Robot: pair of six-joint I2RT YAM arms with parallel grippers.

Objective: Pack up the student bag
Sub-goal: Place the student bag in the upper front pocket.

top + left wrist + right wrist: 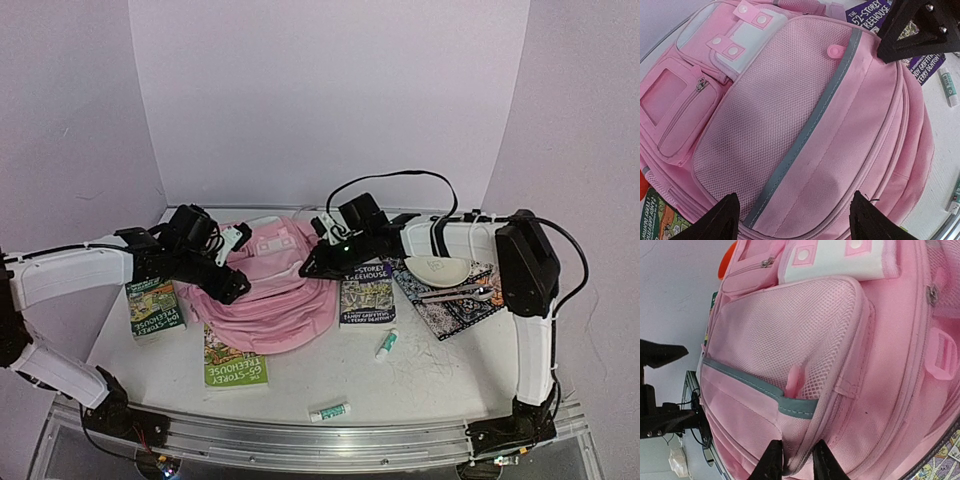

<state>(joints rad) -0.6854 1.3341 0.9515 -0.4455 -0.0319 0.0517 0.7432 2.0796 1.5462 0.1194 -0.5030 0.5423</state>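
Note:
The student bag (265, 290) is a soft pink backpack lying front side up in the middle of the table, with a mesh pocket and a grey trim (805, 115). My left gripper (232, 285) hovers over the bag's left side. Its jaws (796, 200) stand wide open with nothing between them, only pink fabric below. My right gripper (312, 268) is at the bag's right edge. Its jaws (797, 452) are narrow, with a raised fold of the bag's zip seam (840, 340) pinched between the fingers.
Green books lie left of the bag (155, 308) and at its front (232, 360). A purple book (367, 295) and a patterned notebook (455, 300) with a white case (440, 268) lie to the right. Two small tubes (386, 343) (329, 411) lie near the front rail (300, 440).

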